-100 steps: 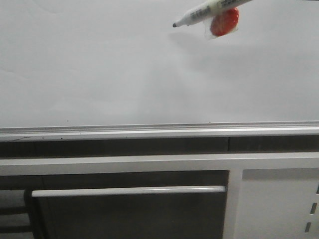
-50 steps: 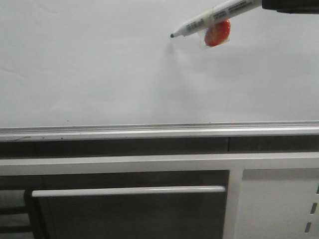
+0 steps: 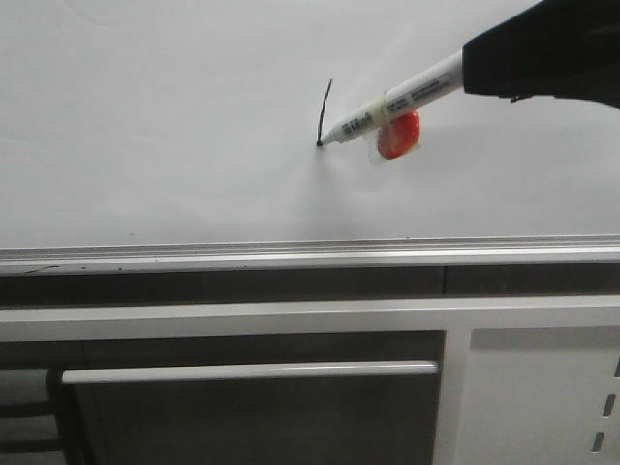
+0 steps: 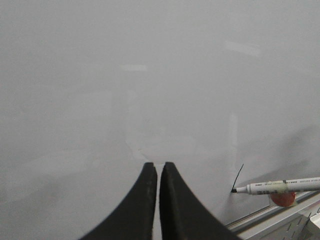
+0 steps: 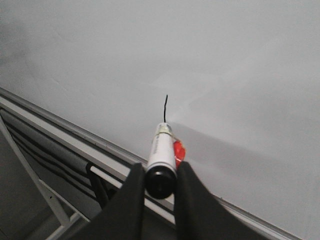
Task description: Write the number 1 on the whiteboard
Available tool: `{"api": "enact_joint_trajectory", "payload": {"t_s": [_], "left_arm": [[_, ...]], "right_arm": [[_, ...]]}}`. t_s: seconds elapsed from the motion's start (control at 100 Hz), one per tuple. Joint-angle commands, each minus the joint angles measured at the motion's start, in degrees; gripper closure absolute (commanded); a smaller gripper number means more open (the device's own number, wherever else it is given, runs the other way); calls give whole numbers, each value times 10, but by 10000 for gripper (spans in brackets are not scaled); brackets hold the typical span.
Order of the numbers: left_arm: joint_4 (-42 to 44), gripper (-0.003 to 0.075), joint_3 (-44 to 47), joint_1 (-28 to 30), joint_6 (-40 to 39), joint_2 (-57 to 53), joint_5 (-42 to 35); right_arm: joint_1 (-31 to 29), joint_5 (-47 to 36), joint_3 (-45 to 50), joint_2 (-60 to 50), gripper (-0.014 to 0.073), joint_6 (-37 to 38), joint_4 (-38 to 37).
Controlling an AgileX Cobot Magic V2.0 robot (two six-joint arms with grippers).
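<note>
My right gripper [image 5: 159,192] has its jaws clamped on the marker pen [image 3: 387,105], tip touching the whiteboard [image 3: 165,126] at the foot of the number 1 [image 3: 325,111], high and right of centre. If I press harder or drag sideways, I risk smearing a tail. The left gripper [image 4: 156,192] hangs clenched, empty.

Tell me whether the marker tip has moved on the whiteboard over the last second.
Yes. In the front view the marker tip has come down toward the silver ledge, leaving a black stroke on the whiteboard.
</note>
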Motion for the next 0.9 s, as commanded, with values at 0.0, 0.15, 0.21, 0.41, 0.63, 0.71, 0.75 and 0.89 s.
{"api": "enact_joint_trajectory", "payload": {"t_s": [0.0,0.15,0.21,0.41,0.63,0.71,0.75,0.89], "left_arm": [[-6,741,-15,1,-6,1,-22],[-6,741,-15,1,-6,1,-22],[-6,741,-15,1,-6,1,-22],[-6,741,-15,1,-6,1,-18],[-6,741,-15,1,-6,1,20],[-6,741,-16,1,0,1,49],[-3,741,-19,1,6,1,70],[-2,741,-37,1,44,11,155]], "right_arm": [[-1,-53,-18,14,637,0,-10],[3,-50,-18,30,638,0,-10],[12,-50,-18,26,638,0,-10],[67,-5,-19,-41,637,0,-10],[84,50,-27,-113,638,0,-10],[84,93,-50,-120,637,0,-10],[84,121,-65,-119,637,-3,-12],[84,227,-124,-99,637,-12,-24]]}}
